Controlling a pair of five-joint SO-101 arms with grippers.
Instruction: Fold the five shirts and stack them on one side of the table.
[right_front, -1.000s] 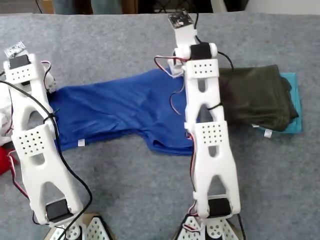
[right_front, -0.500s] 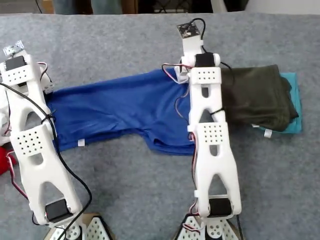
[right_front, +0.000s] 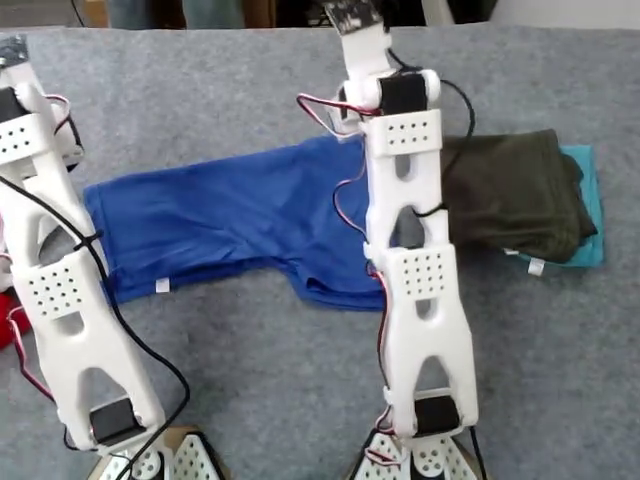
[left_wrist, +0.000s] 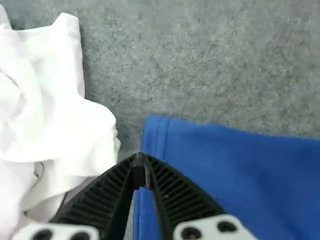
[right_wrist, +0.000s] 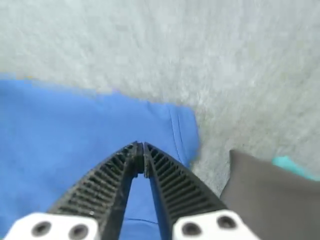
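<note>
Grey table (right_front: 250, 380): left pincer (left_wrist: 140, 165) and right pincer (right_wrist: 140, 150) hover near blue shirt (right_front: 230, 220) (stretched out).

Robot lab; grey table (right_front: 250, 380); twin arms (right_front: 420, 300)

Grey felt-covered table (right_front: 250, 380). Blue shirt (right_front: 230, 215) lies spread between left gripper (left_wrist: 140, 161) and right gripper (right_wrist: 140, 146). White shirt (left_wrist: 45, 115) lies crumpled just beside left gripper. Teal shirt (right_front: 590, 168), folded under olive shirt (right_front: 510, 190), lies just beside right gripper.

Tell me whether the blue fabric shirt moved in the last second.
No: the blue shirt stayed where it was.
</note>
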